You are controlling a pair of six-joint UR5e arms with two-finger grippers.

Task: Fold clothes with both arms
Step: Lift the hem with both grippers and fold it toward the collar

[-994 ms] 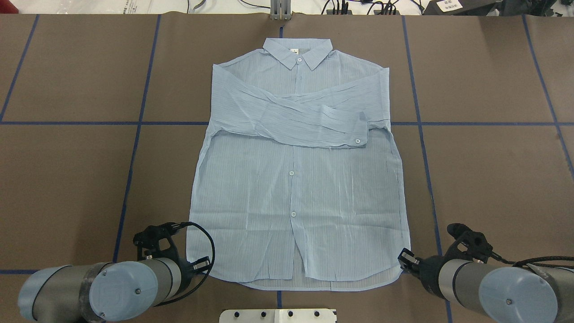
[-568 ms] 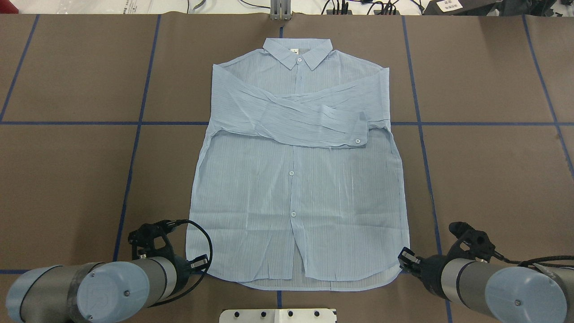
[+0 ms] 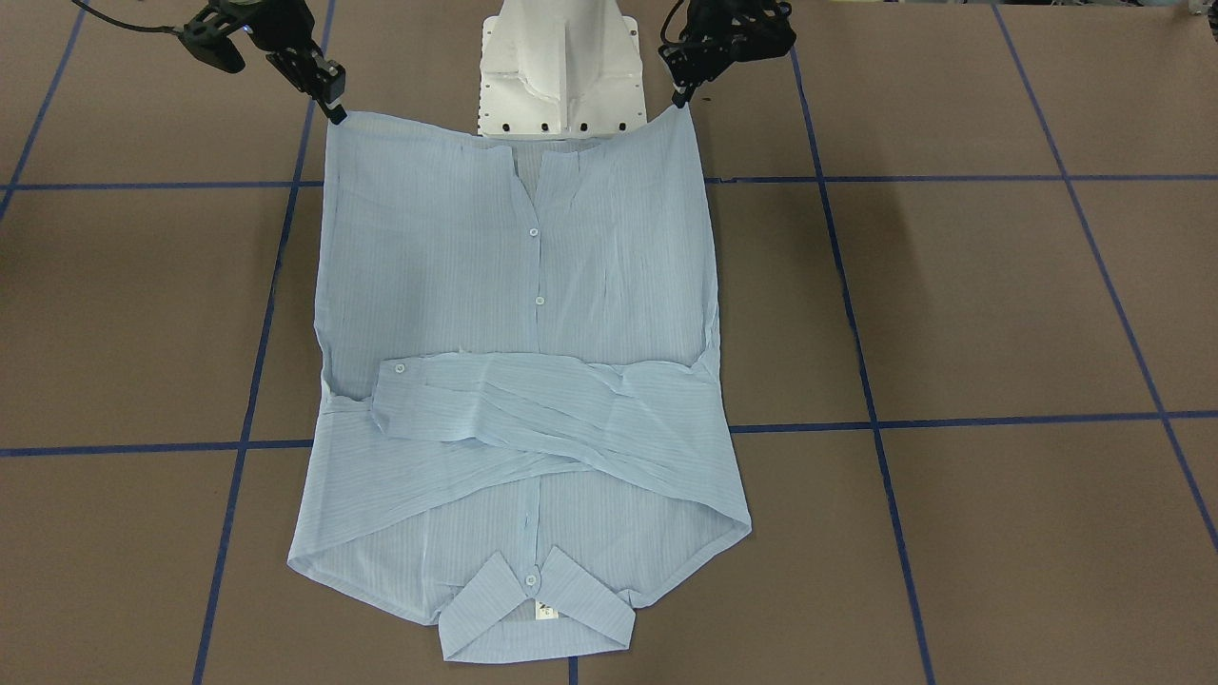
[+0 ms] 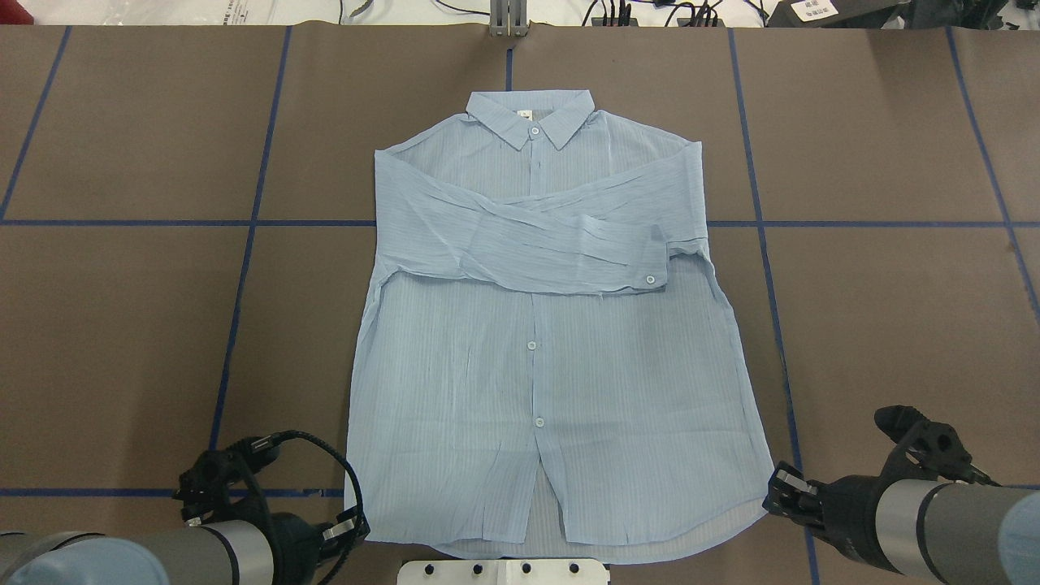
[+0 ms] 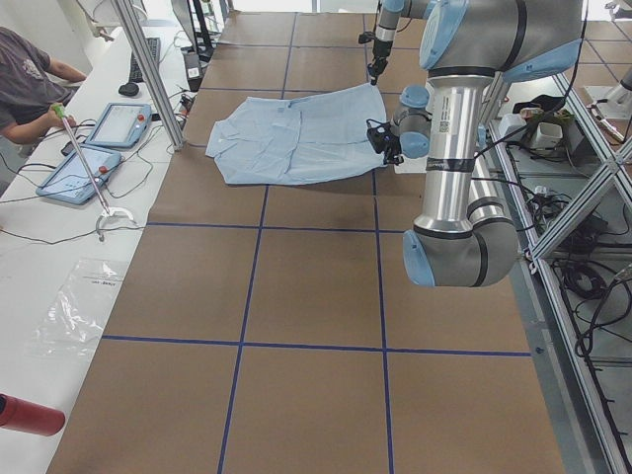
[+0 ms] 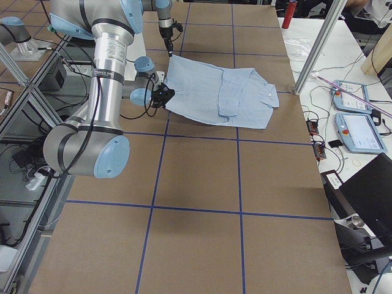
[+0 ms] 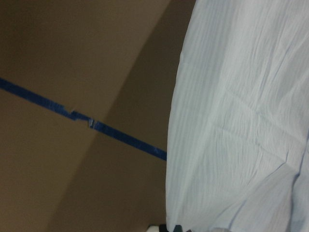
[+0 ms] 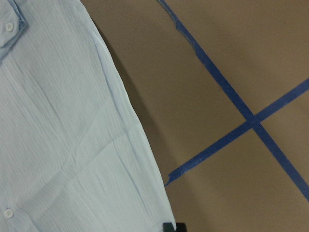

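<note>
The pale-blue pinstriped shirt (image 4: 536,325) lies front up on the brown table, collar (image 4: 528,114) at the far side and both sleeves (image 4: 552,244) folded across the chest. My left gripper (image 4: 349,528) is shut on the hem's left corner. My right gripper (image 4: 776,491) is shut on the hem's right corner. In the front-facing view the shirt (image 3: 514,314) rises at the hem to the left gripper (image 3: 680,95) and the right gripper (image 3: 333,105). The wrist views show the fingertips at the shirt's edge (image 7: 241,121) (image 8: 58,121) and the table.
The white pedestal base (image 3: 561,67) stands just behind the hem. Blue tape lines (image 4: 244,268) grid the brown table. An aluminium post (image 4: 508,16) and cables stand at the far edge. An operator's desk with tablets (image 5: 89,148) runs along the far side.
Both grippers have drawn back towards the robot's base and spread slightly apart. The hem corners came with them and the whole shirt, collar included, slid towards the base.
</note>
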